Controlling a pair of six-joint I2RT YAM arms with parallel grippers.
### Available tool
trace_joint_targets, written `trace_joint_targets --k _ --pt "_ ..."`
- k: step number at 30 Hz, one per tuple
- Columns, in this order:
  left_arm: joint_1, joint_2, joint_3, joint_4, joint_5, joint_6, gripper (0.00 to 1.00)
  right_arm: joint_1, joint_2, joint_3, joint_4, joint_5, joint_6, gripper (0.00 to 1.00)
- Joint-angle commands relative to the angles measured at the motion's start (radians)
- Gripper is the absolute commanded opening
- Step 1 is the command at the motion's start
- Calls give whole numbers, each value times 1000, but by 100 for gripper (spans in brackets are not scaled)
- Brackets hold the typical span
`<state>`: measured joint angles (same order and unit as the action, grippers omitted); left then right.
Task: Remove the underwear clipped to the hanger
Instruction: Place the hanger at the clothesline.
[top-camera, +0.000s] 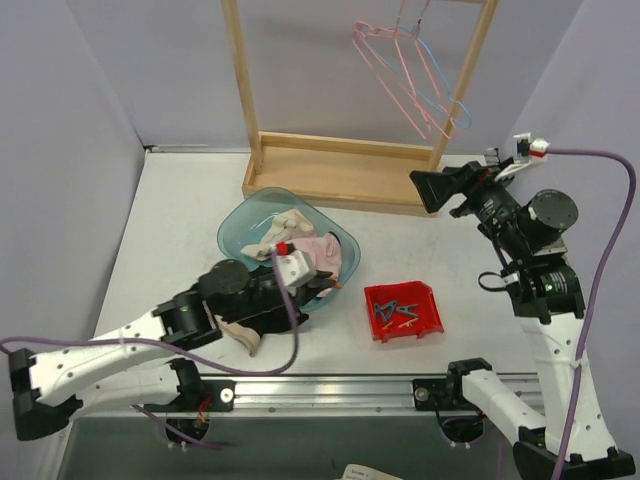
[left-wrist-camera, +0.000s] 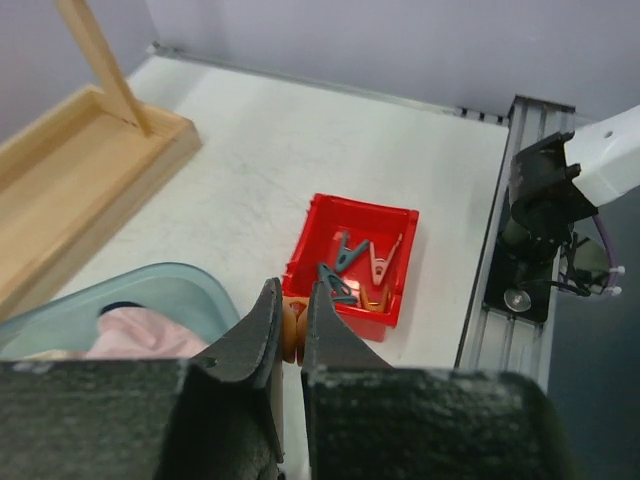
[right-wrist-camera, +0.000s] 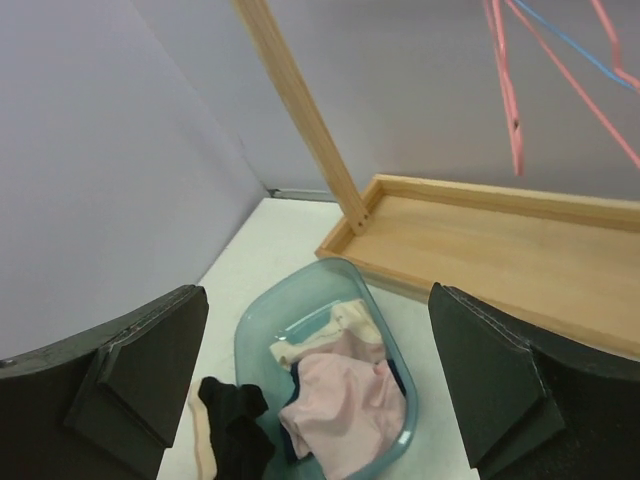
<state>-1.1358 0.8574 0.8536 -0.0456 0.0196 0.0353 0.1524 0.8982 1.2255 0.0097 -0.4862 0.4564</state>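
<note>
Rack (top-camera: 340, 172) stands at the rear of the table (top-camera: 180, 220), hangers (top-camera: 415, 85) hung toward its right side. Tub (top-camera: 240, 225) in front of rack's left end. Underwear (right-wrist-camera: 345, 400) piled in tub; 2 pieces (right-wrist-camera: 235, 425) outside it on the table, near-left. Tray (top-camera: 434, 310) right of tub, clothespins (top-camera: 395, 312) inside. Left gripper (left-wrist-camera: 292, 300) between tub and tray, 1 clothespin (left-wrist-camera: 290, 332) between its fingers.

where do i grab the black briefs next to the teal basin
Pinch the bunched middle of the black briefs from straight above: they lie crumpled on the table beside the teal basin, so raised folds likely suit a pinch.
</note>
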Motion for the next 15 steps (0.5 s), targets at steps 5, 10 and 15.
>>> trace_joint_targets --k 5,10,15 --pt "39 500 154 392 238 -107 3 1 -125 -80 -209 310 -79 100" --pt "53 725 281 412 286 -144 3 1 -162 -109 -255 350 -78 100" --pt "62 804 295 477 307 -182 4 1 -168 -124 -264 353 -87 100"
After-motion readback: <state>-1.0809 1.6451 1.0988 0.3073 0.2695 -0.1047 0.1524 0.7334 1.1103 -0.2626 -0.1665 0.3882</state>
